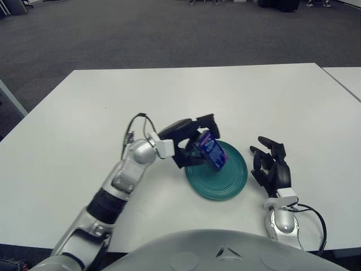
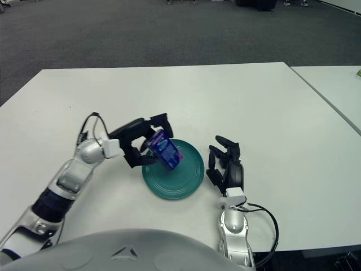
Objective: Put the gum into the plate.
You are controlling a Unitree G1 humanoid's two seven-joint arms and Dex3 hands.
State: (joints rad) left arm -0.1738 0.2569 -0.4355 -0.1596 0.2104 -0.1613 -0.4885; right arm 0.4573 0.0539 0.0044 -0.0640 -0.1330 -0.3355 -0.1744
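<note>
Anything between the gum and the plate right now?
Nothing visible. The left hand holds the gum pack tilted over the green plate's left part, with no object between them. The right hand shows to the plate's right, apart from it.

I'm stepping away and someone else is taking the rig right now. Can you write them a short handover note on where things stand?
Left hand: fingers closed on the blue rectangular gum pack, holding it tilted over the left part of the round teal plate.
Right hand: idle, fingers spread, holding nothing, just right of the plate on the white table.
Done: gum picked up and brought above the plate.
Left: lower it, release the gum into the plate, then draw the left hand clear. Whether the pack already touches the plate cannot be told.
</note>
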